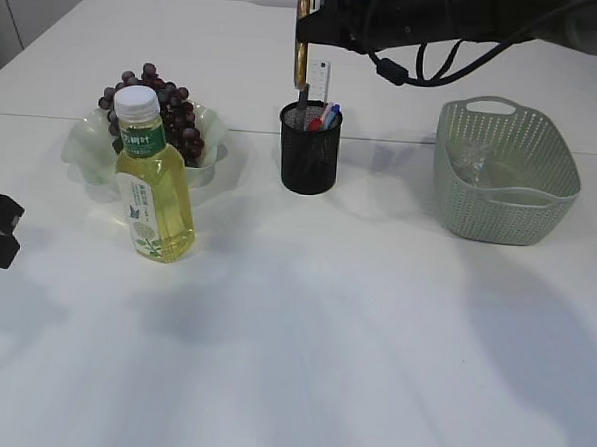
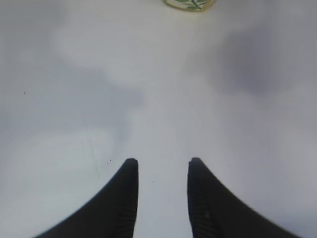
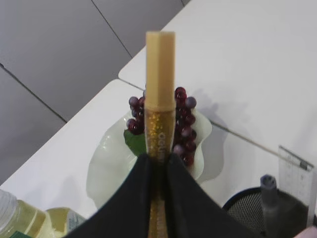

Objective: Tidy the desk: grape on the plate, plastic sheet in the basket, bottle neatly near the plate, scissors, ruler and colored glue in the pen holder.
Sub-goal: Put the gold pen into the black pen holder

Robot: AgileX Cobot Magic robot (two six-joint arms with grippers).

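Gold glue stick [image 3: 159,104] pinched upright in the right gripper [image 3: 157,163] above the pen holder [image 1: 309,149] near the table's far edge is the last item out, grapes [image 1: 169,112] plated, bottle [image 1: 155,176] beside, left gripper [image 2: 161,171] spread, empty.

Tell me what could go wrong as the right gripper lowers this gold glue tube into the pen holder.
1. The pen holder already holds a ruler and other items, so the glue tube may catch on them instead of sliding in.
2. The right gripper pinches the tube partway along its body, leaving much of it below the grip; a bump could tilt it.
3. The mesh holder looks light; a push on its rim might tip it toward the plate of grapes.
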